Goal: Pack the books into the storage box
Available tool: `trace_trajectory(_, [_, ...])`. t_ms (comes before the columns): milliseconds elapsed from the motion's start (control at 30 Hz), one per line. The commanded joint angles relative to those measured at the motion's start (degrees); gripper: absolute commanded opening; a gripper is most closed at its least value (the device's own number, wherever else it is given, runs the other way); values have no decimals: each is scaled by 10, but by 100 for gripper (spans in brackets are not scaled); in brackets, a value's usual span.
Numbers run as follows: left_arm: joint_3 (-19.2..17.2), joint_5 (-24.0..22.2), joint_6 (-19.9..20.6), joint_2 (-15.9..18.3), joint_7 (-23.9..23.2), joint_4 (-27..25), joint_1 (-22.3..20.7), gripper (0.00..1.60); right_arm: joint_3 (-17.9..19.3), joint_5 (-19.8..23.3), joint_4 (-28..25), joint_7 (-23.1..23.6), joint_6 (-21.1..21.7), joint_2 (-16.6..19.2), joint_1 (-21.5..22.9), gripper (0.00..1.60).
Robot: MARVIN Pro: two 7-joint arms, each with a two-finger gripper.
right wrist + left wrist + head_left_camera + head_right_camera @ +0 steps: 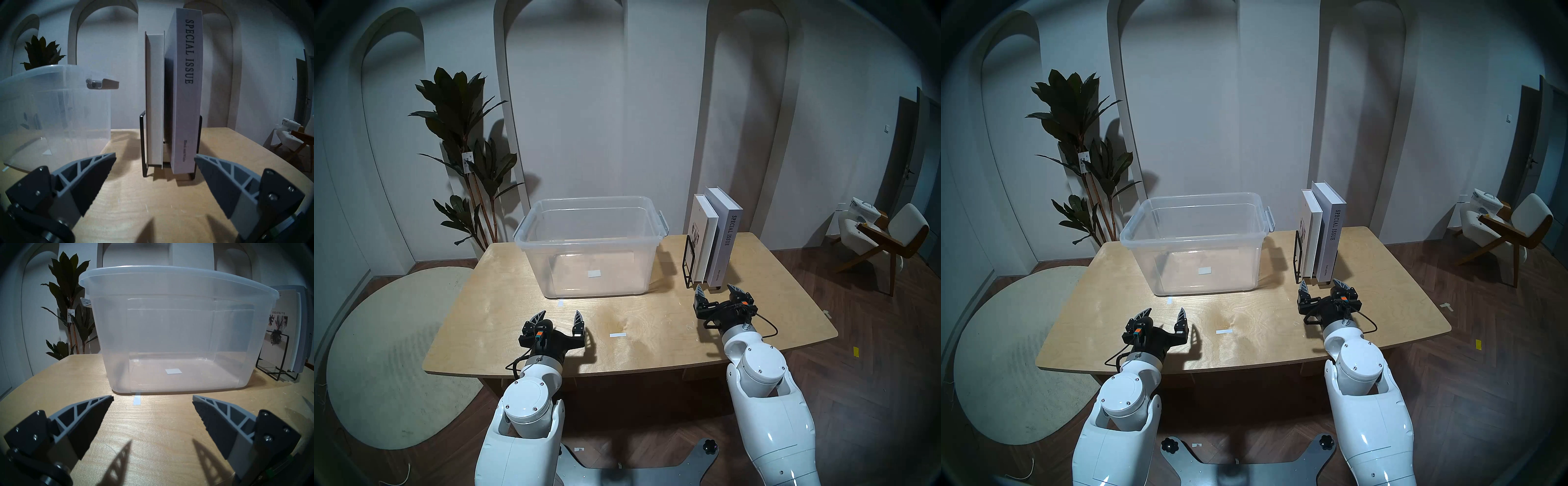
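The right gripper (715,292) is wide open and holds nothing; its two fingers point at the books and stop just in front of the black wire rack (690,261), without touching it. In the right wrist view the gap between the fingers (100,162) frames the lower ends of both books. The pale grey book (185,88) with "SPECIAL ISSUE" on its spine stands upright in the rack, on the right side, and the white book (154,98) stands upright beside it on the left, its page edge turned toward the gripper. The two books are close together, with a narrow dark gap between them. The rack stands on the right half of the wooden table (653,325). The left gripper (557,319) is also wide open and empty, and it hovers low over the near left part of the table, well apart from the books. In front of it stands the storage box (585,237), a clear plastic tub without lid, in the middle of the table and just to the left of the rack. Nothing lies inside the box except a small white label (173,371) on its bottom. A short strip of white tape (617,335) lies on the table between the two grippers.
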Motion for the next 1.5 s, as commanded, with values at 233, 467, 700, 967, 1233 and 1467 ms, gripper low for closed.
trace_trajectory(233, [0,0,-3,1,0,-11,-4,160,-3,-26,54,-8,-63,12,101,160])
trace_trajectory(467, [0,0,-3,1,0,-11,-4,160,-4,-42,85,-22,-94,16,132,160])
trace_trajectory(700, [0,-1,-2,1,1,-12,-4,160,-1,-53,69,-36,-119,20,124,160])
trace_trajectory(967, [0,-1,-2,1,1,-12,-3,160,7,-53,53,-40,-128,25,117,160])
trace_trajectory(1233, [0,-1,-2,1,1,-12,-3,160,15,-51,57,-44,-125,28,121,160])
trace_trajectory(1467, [0,-1,-2,1,1,-12,-3,160,21,-48,63,-41,-122,36,135,160])
